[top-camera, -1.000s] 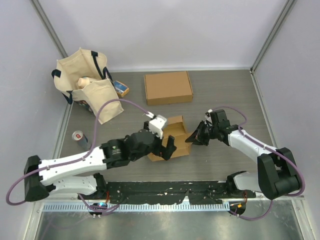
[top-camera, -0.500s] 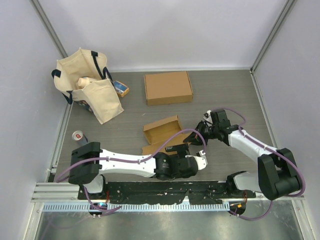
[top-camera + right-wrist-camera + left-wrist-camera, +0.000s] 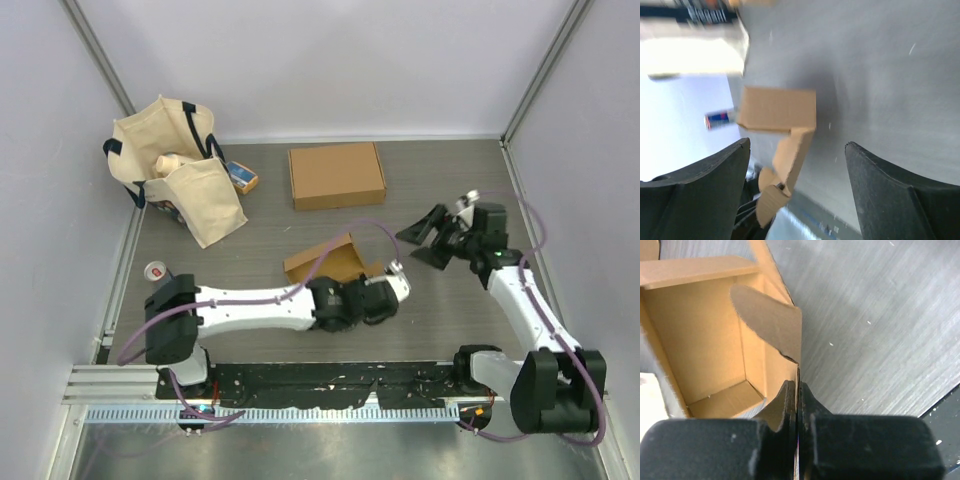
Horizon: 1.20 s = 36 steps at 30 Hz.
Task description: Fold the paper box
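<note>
Two cardboard boxes are counted: one open paper box at the left gripper, and one closed cardboard box well beyond it. Two grippers are counted, the right gripper included. One canvas bag, one drink can and one small blue packet are counted, all well to the left gripper's left.

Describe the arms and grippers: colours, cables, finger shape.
Both arms match: the left arm and right arm have white link shells with black joint housings and black shoulder blocks. A thin purple cable runs loosely along each arm in loops. The left gripper and right gripper have plain matte black fingers, broad and tapering to narrow tips. No markings are legible.
</note>
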Motion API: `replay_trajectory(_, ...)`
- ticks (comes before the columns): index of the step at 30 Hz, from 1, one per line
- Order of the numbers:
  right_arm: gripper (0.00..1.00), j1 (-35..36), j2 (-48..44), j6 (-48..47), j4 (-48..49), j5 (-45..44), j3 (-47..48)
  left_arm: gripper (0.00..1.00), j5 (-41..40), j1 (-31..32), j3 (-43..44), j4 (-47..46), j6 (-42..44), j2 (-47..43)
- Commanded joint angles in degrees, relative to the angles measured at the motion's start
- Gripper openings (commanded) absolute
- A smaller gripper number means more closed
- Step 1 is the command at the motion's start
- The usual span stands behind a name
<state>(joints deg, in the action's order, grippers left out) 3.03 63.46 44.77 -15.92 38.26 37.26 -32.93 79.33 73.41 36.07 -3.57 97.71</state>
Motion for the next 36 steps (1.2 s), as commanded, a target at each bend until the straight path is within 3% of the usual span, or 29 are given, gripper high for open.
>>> replay_trajectory(1, 0.83, -5.8, -6.4, -8.4, -1.4, -7.0, 8.7, 0.0, 13.4, -11.0, 6.2, 6.6, -18.3, -8.3)
replay_trajectory(2, 0.83, -6.0, -6.7, -9.3, -2.2, -9.4, 10.3, 0.0, 16.5, -12.8, 7.4, 8.6, -21.2, -9.0)
replay_trajectory(4, 0.83, -6.0, -5.8, -13.6, -6.0, -11.9, 12.1, 0.0, 14.5, -17.2, 11.4, 11.5, -27.6, -11.0)
replay_trajectory(5, 0.83, -5.9, -5.5, -14.9, -6.4, -12.1, 13.1, 0.0, 13.8, -18.7, 12.5, 13.5, -34.8, -11.6)
replay_trajectory(6, 0.83, -4.5, -4.6, -18.9, -8.7, -12.9, 14.2, 0.0, 17.8, -24.3, 13.2, 12.4, -45.1, -14.2)
replay_trajectory(8, 0.83, 1.0, -5.2, -21.3, -8.9, -14.3, 14.0, 0.0, 21.9, -30.0, 11.7, 9.1, -51.8, -17.1)
replay_trajectory(9, 0.83, 3.6, -6.6, -21.8, -8.2, -15.0, 12.9, 0.0, 23.4, -32.1, 9.6, 6.1, -60.9, -18.2)
replay_trajectory(13, 0.84, 16.9, -10.8, -24.6, -3.3, -20.6, 8.6, 0.0, 19.8, -39.1, 8.6, 9.0, -78.7, -19.1)
replay_trajectory(18, 0.83, 29.9, -13.6, -28.1, 1.4, -24.7, 3.1, 0.0, 17.0, -40.2, 13.8, 18.0, -87.2, -14.1)
replay_trajectory(20, 0.84, 37.6, -13.3, -29.0, 2.9, -33.7, 1.8, 0.0, 18.1, -40.5, 17.2, 23.5, -89.8, -10.9)
replay_trajectory(24, 0.78, 45.3, -8.8, -27.8, 8.8, -47.5, 1.7, 0.0, 17.5, -41.0, 17.3, 27.0, -92.8, -10.4)
replay_trajectory(30, 0.72, 51.6, -3.7, -26.0, 18.7, -59.9, -0.3, 0.0, 17.5, -41.1, 12.1, 23.7, -96.4, -13.0)
replay_trajectory(36, 0.6, 52.7, 2.5, -29.7, 19.2, -66.9, 2.8, 0.0, 17.4, -41.2, 12.5, 25.5, -97.0, -13.1)
